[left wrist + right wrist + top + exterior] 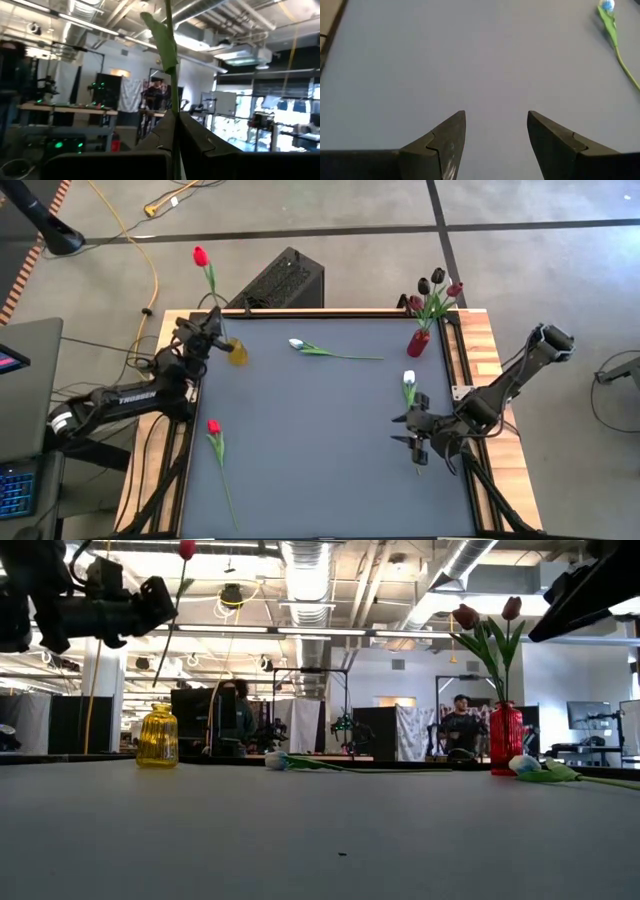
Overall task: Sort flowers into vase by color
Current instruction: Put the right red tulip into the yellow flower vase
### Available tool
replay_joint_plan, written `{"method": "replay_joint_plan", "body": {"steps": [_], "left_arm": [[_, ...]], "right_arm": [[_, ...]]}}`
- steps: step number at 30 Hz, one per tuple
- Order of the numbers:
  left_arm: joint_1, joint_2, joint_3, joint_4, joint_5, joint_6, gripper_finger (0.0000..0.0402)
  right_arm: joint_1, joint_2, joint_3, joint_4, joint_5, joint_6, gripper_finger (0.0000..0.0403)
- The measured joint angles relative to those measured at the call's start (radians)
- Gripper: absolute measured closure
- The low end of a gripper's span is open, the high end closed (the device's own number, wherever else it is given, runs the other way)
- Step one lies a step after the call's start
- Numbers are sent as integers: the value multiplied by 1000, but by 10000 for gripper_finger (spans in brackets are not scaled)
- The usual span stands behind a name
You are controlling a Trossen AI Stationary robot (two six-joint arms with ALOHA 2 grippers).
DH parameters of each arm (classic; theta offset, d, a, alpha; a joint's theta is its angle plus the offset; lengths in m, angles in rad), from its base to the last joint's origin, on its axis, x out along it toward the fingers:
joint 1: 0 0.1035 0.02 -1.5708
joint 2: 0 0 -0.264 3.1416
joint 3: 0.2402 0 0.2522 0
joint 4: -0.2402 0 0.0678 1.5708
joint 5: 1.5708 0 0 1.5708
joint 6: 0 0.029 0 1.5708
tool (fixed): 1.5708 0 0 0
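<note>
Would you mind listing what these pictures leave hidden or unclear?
- Right gripper: whether the white tulip beside it is touched; in the high view the arm covers its stem.
- Yellow vase: its mouth, hidden in the high view by the left gripper.
- Red tulip: head cut off by the low view's top edge.

Open workshop bg: exposed ducts + strip lights on ceiling, white walls, benches w/ monitors, seated person. Grey floor, yellow cable.
</note>
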Motion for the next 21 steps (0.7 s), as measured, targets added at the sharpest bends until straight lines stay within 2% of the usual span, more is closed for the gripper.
{"method": "replay_joint_plan", "body": {"steps": [3,7,17,21], "left_arm": [[35,0,0,-37,8,-10,401],[87,2,0,-83,74,-46,401],[177,88,0,-74,176,-79,401],[193,148,0,-3,197,-103,401]], "right_arm": [[-17,18,0,-1,-1,-2,165],[-34,40,0,1,-15,-3,165],[-79,62,0,71,-66,-94,165],[-99,62,0,84,-73,-111,165]]}}
